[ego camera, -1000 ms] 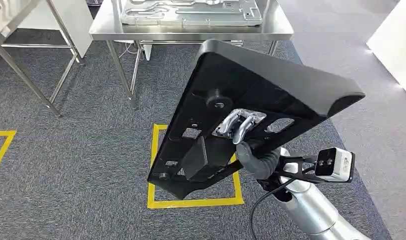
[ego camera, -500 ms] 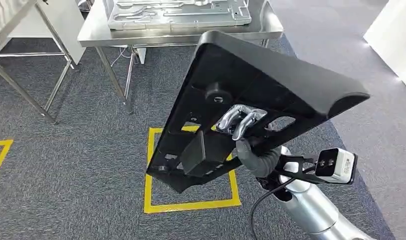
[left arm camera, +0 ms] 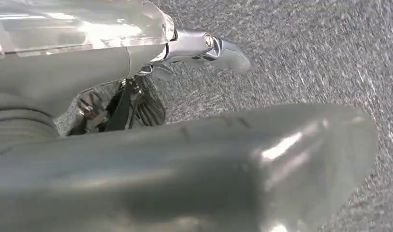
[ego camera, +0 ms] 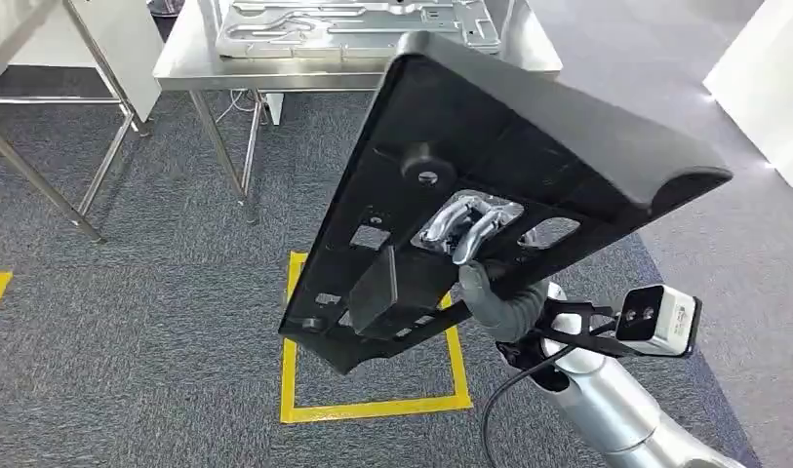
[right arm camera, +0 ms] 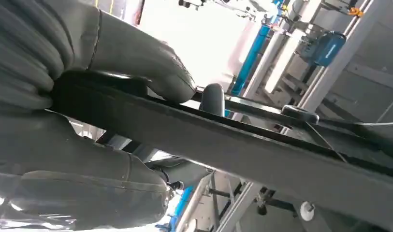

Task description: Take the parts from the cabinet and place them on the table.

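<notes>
A large flat black part (ego camera: 490, 185) with cut-outs and a round boss is held tilted above the carpet, in front of the steel table (ego camera: 192, 68). My right hand (ego camera: 470, 234) grips it through a cut-out, metal fingers showing on its upper face and the grey thumb below. In the right wrist view the thumb (right arm camera: 136, 58) and the palm clamp the black part's edge (right arm camera: 242, 154). A pale metal plate (ego camera: 343, 24) lies on the table. In the left wrist view my left hand (left arm camera: 184, 159) hangs over grey carpet with nothing in it, fingers extended.
A yellow taped square (ego camera: 373, 405) marks the carpet under the part. A second steel frame (ego camera: 41, 166) stands at the left, and a white panel (ego camera: 763, 88) at the right. A camera (ego camera: 655, 317) juts from my right wrist.
The whole view has hardly shifted: the table is in about the same place in the picture. The black part sits slightly higher in the picture, still in my right hand.
</notes>
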